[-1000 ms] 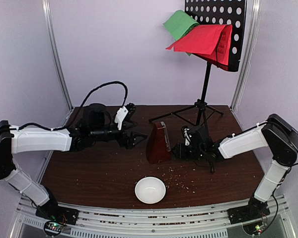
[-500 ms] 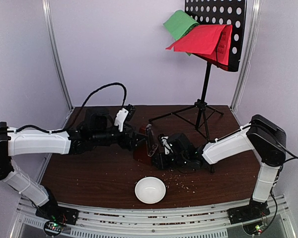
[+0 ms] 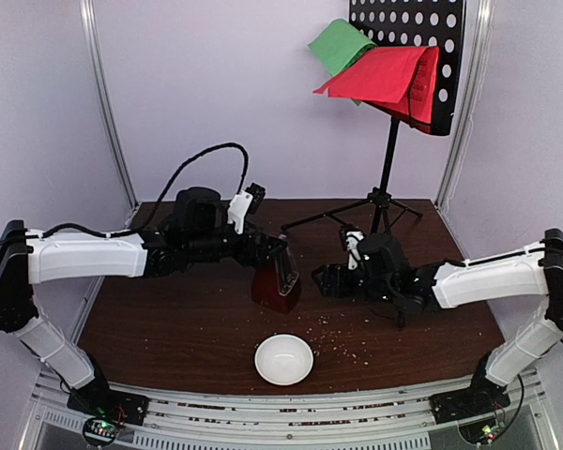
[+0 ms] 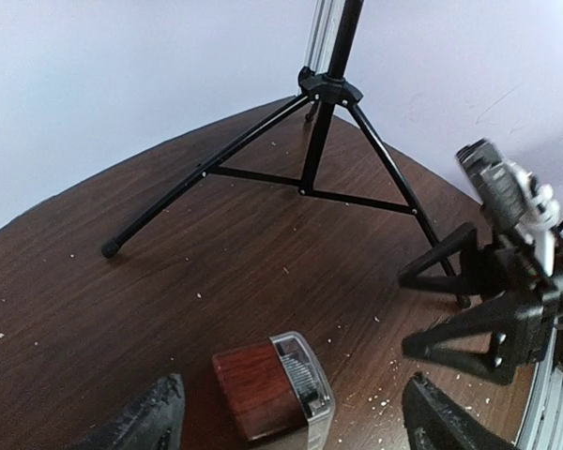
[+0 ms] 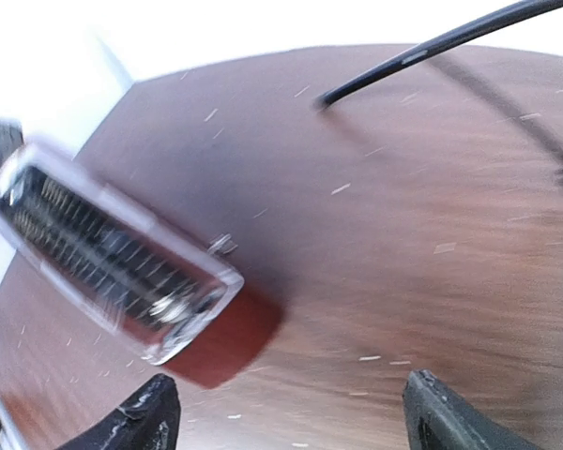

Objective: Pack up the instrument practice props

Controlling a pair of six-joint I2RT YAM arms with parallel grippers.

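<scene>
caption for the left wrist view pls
Metronome on the brown table, music stand tripod behind, right pincer open nearby.

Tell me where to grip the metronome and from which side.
Probably from above, jaws across the two wooden side faces of the metronome, near its narrow top: it stands upright and tapers upward, and its clear cover fills the face toward the right gripper.

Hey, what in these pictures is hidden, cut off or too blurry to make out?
Left wrist: stand above its hub, cut by the top edge.
Top view: stand's desk top, cut by the frame edge.
Top view: undersides of green sheet and red sheet, facing away.
Right wrist: metronome scale marks, smeared by motion blur.
</scene>
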